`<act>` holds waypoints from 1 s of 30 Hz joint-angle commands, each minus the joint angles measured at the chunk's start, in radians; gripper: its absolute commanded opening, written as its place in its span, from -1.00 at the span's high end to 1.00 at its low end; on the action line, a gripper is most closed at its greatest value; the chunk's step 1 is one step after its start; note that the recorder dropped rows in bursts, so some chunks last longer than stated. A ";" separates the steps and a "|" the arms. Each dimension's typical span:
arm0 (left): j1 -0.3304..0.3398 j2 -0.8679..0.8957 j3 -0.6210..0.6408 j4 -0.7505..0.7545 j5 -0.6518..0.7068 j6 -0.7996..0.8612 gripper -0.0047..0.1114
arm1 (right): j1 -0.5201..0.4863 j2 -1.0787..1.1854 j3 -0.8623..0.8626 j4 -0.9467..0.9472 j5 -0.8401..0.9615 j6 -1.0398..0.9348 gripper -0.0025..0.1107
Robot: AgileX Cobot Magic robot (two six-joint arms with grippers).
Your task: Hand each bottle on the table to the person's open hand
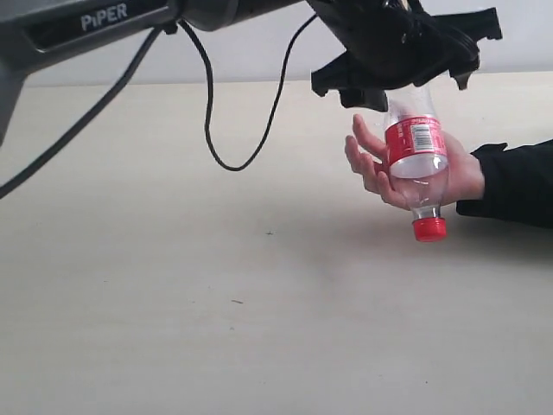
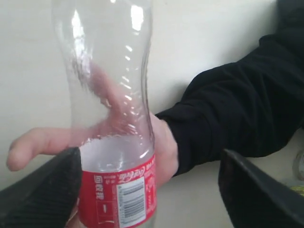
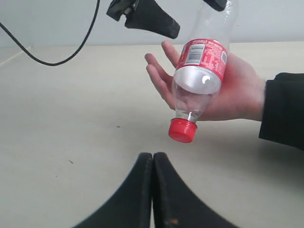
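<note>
A clear slim bottle (image 1: 416,151) with a red label hangs upside down, its red cap (image 1: 429,228) lowest. Its side rests in the person's open hand (image 1: 371,164), well above the table (image 1: 173,285). My left gripper (image 1: 406,82) stands open around the bottle's base end. In the left wrist view the bottle (image 2: 111,118) lies against one finger (image 2: 42,194), while the other finger (image 2: 256,190) is well clear of it. My right gripper (image 3: 153,161) is shut and empty, high over the table, facing the bottle (image 3: 199,80) and hand (image 3: 232,95).
The person's black sleeve (image 1: 514,181) comes in from the right edge. A black cable (image 1: 207,112) loops down from the left arm (image 1: 95,22) over the back of the table. Something clear and yellowish (image 2: 298,178) shows at the left wrist view's edge.
</note>
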 commanded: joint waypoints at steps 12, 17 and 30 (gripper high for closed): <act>0.059 -0.172 -0.009 0.172 0.419 0.238 0.88 | 0.000 -0.003 0.005 0.001 -0.008 -0.002 0.96; 0.020 -0.212 0.043 0.257 0.419 0.303 0.88 | 0.000 -0.003 0.005 0.001 -0.008 -0.002 0.96; -0.045 -0.748 0.807 0.305 -0.138 0.215 0.88 | 0.000 -0.003 0.005 0.001 -0.008 -0.002 0.96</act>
